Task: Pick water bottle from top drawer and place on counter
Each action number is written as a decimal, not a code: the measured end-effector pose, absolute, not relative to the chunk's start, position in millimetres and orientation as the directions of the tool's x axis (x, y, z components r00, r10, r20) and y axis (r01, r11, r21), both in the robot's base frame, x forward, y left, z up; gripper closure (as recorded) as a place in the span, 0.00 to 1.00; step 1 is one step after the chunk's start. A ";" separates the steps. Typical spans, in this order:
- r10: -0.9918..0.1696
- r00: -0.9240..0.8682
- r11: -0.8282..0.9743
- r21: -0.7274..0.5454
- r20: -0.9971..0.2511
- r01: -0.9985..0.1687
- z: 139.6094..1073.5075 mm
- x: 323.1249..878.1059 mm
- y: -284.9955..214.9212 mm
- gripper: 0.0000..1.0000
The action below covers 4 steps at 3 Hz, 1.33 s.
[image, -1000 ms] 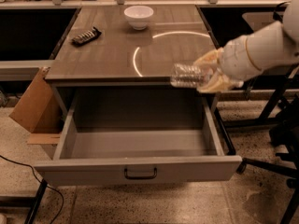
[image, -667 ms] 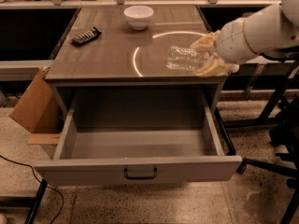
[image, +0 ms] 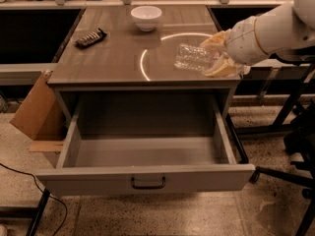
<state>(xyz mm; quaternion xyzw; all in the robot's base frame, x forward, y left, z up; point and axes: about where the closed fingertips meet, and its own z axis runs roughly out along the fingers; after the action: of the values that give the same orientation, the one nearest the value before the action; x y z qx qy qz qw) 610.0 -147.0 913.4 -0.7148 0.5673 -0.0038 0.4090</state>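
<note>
My gripper (image: 212, 54) reaches in from the right over the right part of the counter (image: 108, 58). Its pale fingers (image: 219, 68) are shut on the water bottle (image: 193, 58), a clear crinkled plastic bottle held on its side, bottom pointing left, just above the countertop. The bottle's cap and label are hidden by the fingers. The top drawer (image: 147, 178) is pulled fully open below the counter, grey, with a dark bar handle at the centre of its front panel. Nothing shows inside it.
A white bowl (image: 146, 17) stands at the back of the counter. A dark flat object (image: 90, 37) lies at its left. A cardboard box (image: 34, 109) leans against the cabinet's left side. Dark chair legs (image: 290, 127) stand on the floor at right.
My gripper has carried the bottle up from beside the cabinet's right edge and left over the counter. It now holds it a little higher, close above the surface.
</note>
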 end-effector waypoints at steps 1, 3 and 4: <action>-0.806 0.320 0.041 -0.586 -0.498 -0.809 911.2 649.2 -144.3 1.00; -0.825 0.236 0.092 -0.534 -0.513 -0.841 909.3 727.0 -138.7 0.83; -0.845 0.175 0.120 -0.497 -0.506 -0.859 901.9 751.9 -136.3 0.60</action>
<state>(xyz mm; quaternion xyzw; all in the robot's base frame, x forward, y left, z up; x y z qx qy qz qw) 751.9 -136.3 901.9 -0.6633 0.6424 0.0094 0.3839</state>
